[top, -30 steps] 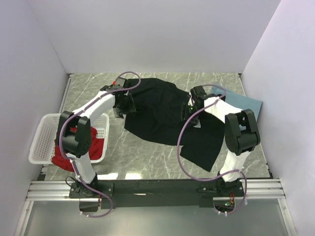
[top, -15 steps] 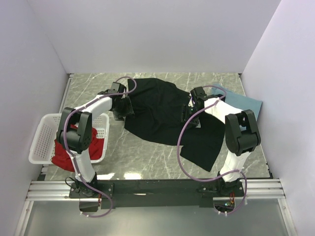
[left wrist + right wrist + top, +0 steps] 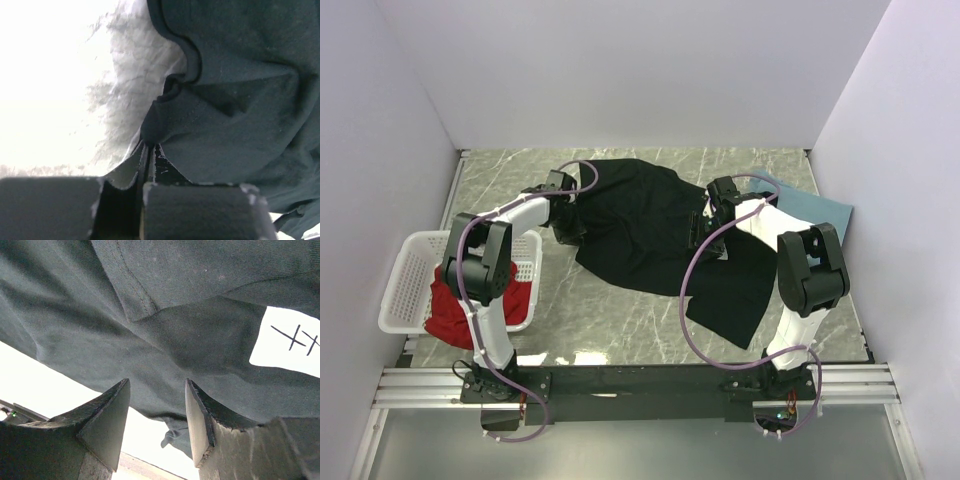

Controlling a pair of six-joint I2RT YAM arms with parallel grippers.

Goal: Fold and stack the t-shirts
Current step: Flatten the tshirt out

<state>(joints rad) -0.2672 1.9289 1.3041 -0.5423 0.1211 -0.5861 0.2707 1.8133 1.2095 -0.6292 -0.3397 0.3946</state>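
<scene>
So, what takes up most of my view from above?

You have the marble tabletop (image 3: 620, 320), and across its middle the black t-shirt (image 3: 640, 230) lies spread and rumpled, one long part running toward the near right corner.

And the other shirts?

On your left the white basket (image 3: 405, 270) sits at the tabletop's edge. The red t-shirt (image 3: 445, 315) is bunched in it and spills over its near rim. The dusty-blue t-shirt (image 3: 820, 208) lies flat at the far right, partly hidden behind your right arm and just beside the black cloth.

Where are my arms?

Both reach to the black t-shirt, one at each side. Your left gripper (image 3: 570, 228) is at its left edge. Your right gripper (image 3: 712, 222) is over its right part.

Is either one holding anything?

In the left wrist view your left gripper (image 3: 150, 150) has its fingers pressed together, with a fold of the black t-shirt's edge pinched at the tips. In the right wrist view your right gripper (image 3: 157, 385) stands with its fingers spread apart, black cloth just beyond them and nothing clamped.

Anything smaller?

A white square label (image 3: 287, 342) with pen crosses sits on the black cloth, right of your right fingertips.
</scene>
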